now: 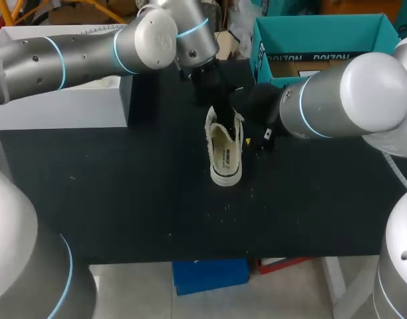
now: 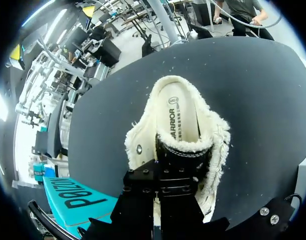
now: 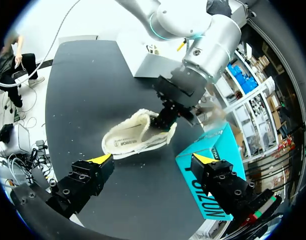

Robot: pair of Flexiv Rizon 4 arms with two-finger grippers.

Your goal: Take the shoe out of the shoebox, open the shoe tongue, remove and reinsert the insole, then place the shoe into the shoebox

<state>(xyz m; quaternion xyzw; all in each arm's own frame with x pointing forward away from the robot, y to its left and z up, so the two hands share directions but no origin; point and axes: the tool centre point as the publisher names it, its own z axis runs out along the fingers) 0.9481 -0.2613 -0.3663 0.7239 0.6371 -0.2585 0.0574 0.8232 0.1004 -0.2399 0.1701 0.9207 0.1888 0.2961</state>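
Observation:
A cream fleece-lined shoe (image 1: 225,149) lies on the black table (image 1: 124,193), its heel toward the front edge and its printed insole (image 2: 175,117) showing inside. My left gripper (image 1: 221,111) reaches down into the shoe's front end and is shut on the black tongue (image 2: 183,150); its yellow tips are hidden there. From the right wrist view the same grip shows at the shoe's (image 3: 135,140) far end. My right gripper (image 3: 152,159) hangs open beside the shoe, nothing between its fingers. The teal shoebox (image 1: 323,40) stands open at the back right.
A white box (image 1: 64,100) sits at the back left of the table, under my left arm. The teal shoebox (image 3: 213,175) lies close to my right gripper's outer finger. Small white specks dot the table's front.

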